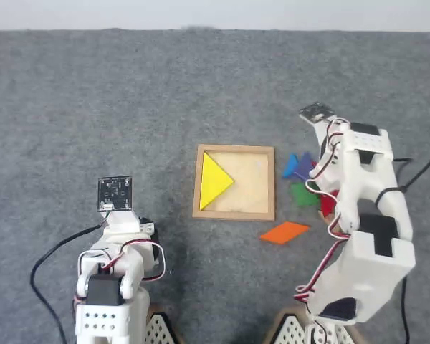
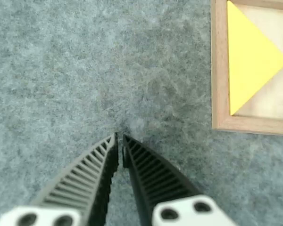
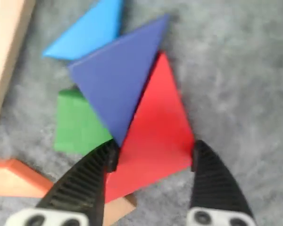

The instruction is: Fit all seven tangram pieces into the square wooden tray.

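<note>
As seen from above, one square wooden tray (image 1: pixel 236 213) near the middle of the grey-covered worktop (image 1: pixel 93 100), lying flat. Inside it one piece only: a yellow triangle (image 1: pixel 213 181), long edge along the tray wall on the left arm's side, apex pointing toward the tray's middle. Rest of the tray floor plain wood. Just past the opposite wall, a cluster on the cover: one light blue triangle (image 1: pixel 292 165), one dark blue triangle (image 1: pixel 304 167), one green piece (image 1: pixel 301 193) and one red triangle (image 1: pixel 327 204). Dark blue lying partly over green and edge to edge with red. From under the red, one corner of a tan piece (image 3: pixel 122 209). A little apart, nearer the arm bases, one orange parallelogram (image 1: pixel 285 232). Seven pieces counted: one in the tray, six outside. Right tool (image 3: pixel 155 149) spread wide above the cluster, one finger at each side of the red triangle's broad end; cannot tell whether either finger presses it. Left tool (image 2: pixel 120 137) clenched with nothing between the fingers, tips low over the cover, apart from the tray's wall.
</note>
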